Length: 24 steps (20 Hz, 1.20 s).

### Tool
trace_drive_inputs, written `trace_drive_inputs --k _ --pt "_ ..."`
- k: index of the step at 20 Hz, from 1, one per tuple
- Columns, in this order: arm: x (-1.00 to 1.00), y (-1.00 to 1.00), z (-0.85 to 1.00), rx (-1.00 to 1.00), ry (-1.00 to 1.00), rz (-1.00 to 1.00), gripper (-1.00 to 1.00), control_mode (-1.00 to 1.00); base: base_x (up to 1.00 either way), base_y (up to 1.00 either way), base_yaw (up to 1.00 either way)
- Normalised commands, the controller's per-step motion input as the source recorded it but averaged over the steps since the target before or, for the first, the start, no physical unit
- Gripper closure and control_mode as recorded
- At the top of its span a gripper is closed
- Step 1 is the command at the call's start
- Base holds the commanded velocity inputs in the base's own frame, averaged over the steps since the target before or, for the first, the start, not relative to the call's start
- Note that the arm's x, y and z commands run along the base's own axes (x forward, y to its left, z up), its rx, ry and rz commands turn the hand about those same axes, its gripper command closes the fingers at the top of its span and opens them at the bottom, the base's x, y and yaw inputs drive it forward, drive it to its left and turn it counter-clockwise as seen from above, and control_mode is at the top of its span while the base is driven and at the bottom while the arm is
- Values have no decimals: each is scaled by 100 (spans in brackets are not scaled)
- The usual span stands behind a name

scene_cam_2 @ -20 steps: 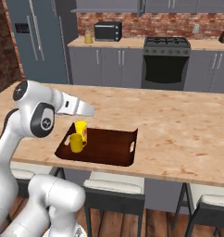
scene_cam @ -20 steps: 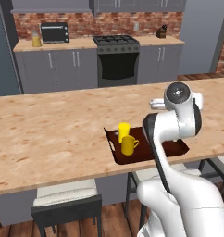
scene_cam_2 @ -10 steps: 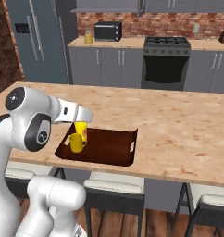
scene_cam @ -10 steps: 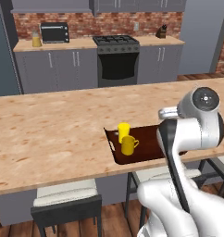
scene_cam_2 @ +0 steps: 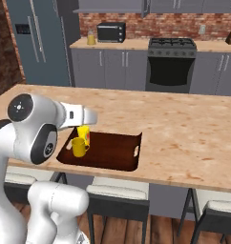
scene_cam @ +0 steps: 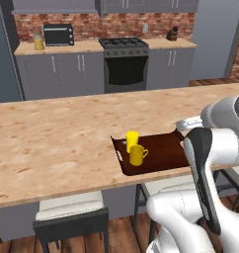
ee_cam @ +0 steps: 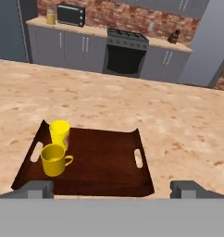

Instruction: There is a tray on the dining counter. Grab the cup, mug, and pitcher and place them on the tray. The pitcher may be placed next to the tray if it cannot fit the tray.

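Left base: tray right end hidden by arm; cup, mug at left end | Right base: pitcher far off on back counter | Hand: gripper seen spread wide, empty

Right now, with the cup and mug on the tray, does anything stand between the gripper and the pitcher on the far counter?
Yes. The pitcher stands on the back counter by the toaster oven. The whole dining counter lies between it and the gripper, with open floor beyond. The arm probably cannot reach over; the base would have to drive round.
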Motion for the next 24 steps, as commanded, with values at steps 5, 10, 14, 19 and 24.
trace_drive_inputs --k 5,10,14,19,24 --pt "-8 5 41 7 1 3 -100 -100 0 0 0" --pt "-42 7 34 5 4 -4 -100 -100 0 0 0" --pt "-35 6 18 4 2 -3 -100 -100 0 0 0" --pt "-25 2 21 6 2 0 -100 -100 0 0 0" --pt "-6 2 16 2 2 0 -100 -100 0 0 0"
